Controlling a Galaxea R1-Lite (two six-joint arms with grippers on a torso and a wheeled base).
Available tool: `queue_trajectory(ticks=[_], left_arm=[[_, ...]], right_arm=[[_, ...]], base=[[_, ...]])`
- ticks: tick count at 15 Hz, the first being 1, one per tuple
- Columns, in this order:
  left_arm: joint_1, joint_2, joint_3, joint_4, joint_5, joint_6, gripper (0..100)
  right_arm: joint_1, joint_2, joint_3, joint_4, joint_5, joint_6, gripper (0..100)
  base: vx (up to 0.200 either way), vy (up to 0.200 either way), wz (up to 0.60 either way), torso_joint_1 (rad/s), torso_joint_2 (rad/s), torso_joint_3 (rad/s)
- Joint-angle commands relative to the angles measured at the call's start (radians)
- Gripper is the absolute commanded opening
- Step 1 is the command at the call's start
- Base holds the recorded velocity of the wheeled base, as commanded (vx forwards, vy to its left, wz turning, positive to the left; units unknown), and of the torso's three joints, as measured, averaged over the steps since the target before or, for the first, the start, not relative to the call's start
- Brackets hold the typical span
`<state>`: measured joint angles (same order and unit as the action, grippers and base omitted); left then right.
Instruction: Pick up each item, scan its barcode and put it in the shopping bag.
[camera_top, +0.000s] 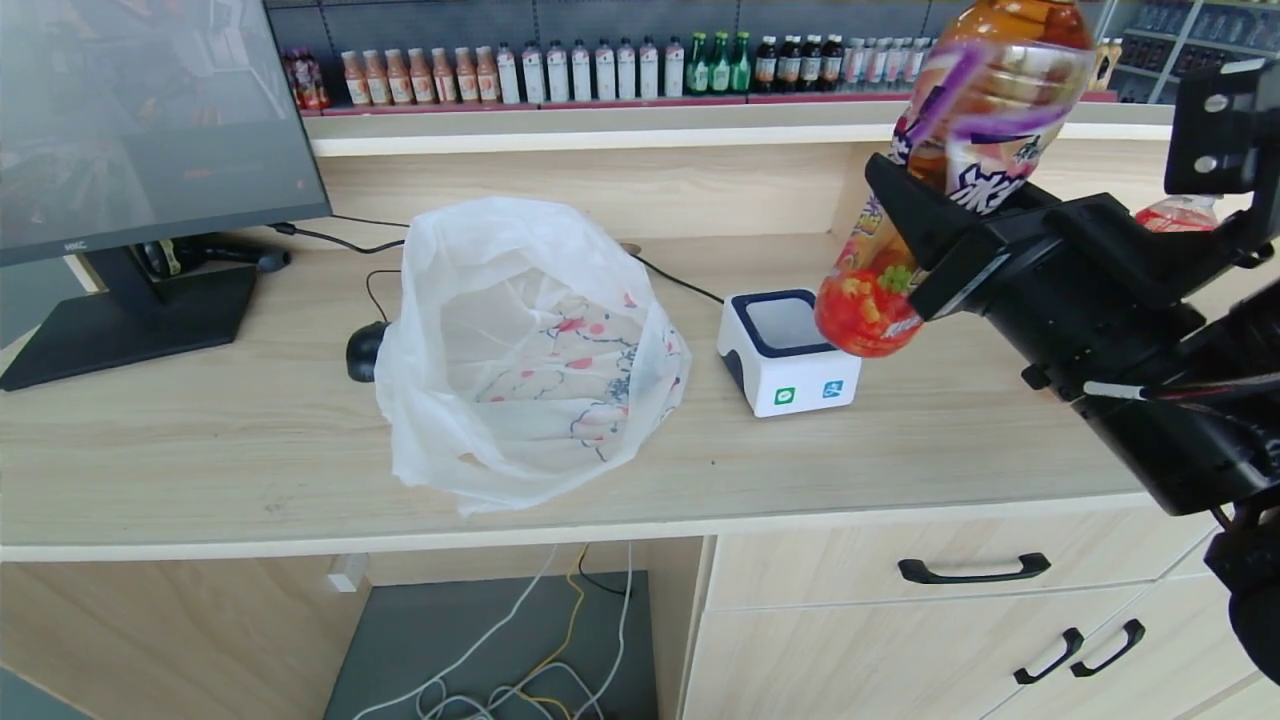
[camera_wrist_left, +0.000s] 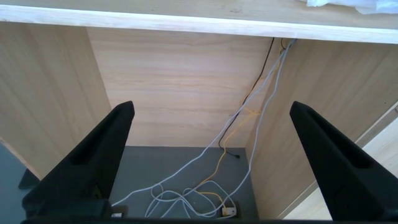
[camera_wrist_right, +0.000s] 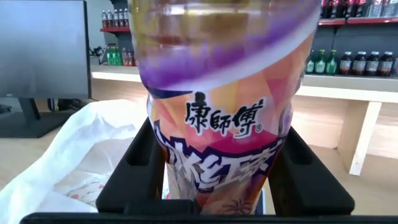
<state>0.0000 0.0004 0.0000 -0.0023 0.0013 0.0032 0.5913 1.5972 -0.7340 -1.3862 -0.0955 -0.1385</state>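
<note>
My right gripper (camera_top: 925, 235) is shut on a drink bottle (camera_top: 950, 170) with an orange, purple and red label, held tilted in the air with its red bottom end just over the far right edge of the white barcode scanner (camera_top: 788, 352). The bottle (camera_wrist_right: 221, 118) sits between the black fingers (camera_wrist_right: 134, 168) in the right wrist view. The white plastic shopping bag (camera_top: 525, 350) stands open on the counter, left of the scanner. My left gripper (camera_wrist_left: 211, 162) is open below the counter edge, facing the wooden knee space and cables.
A monitor (camera_top: 150, 110) on its stand occupies the counter's left. A black mouse (camera_top: 365, 350) lies beside the bag. Another packaged item (camera_top: 1180, 212) lies on the counter at far right. Drawers (camera_top: 975, 570) sit below. Bottles line the back shelf (camera_top: 640, 70).
</note>
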Motion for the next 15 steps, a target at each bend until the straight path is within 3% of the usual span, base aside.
queue_trajectory(ticks=[1,6,15], left_arm=[[0.002,0.000,0.000,-0.001,0.000,0.000,100],[0.000,0.000,0.000,-0.001,0.000,-0.002,100],[0.002,0.000,0.000,-0.001,0.000,-0.003,100]], right_arm=[[-0.004,0.004,0.018,-0.013,-0.001,-0.015,0],[-0.008,0.066,-0.025,-0.060,-0.079,0.017,0],[0.012,0.092,-0.061,-0.074,-0.079,0.020,0]], base=[[0.000,0.000,0.00,0.000,0.00,0.000],[0.000,0.000,0.00,0.000,0.00,0.000],[0.000,0.200,0.00,0.002,0.00,0.002]])
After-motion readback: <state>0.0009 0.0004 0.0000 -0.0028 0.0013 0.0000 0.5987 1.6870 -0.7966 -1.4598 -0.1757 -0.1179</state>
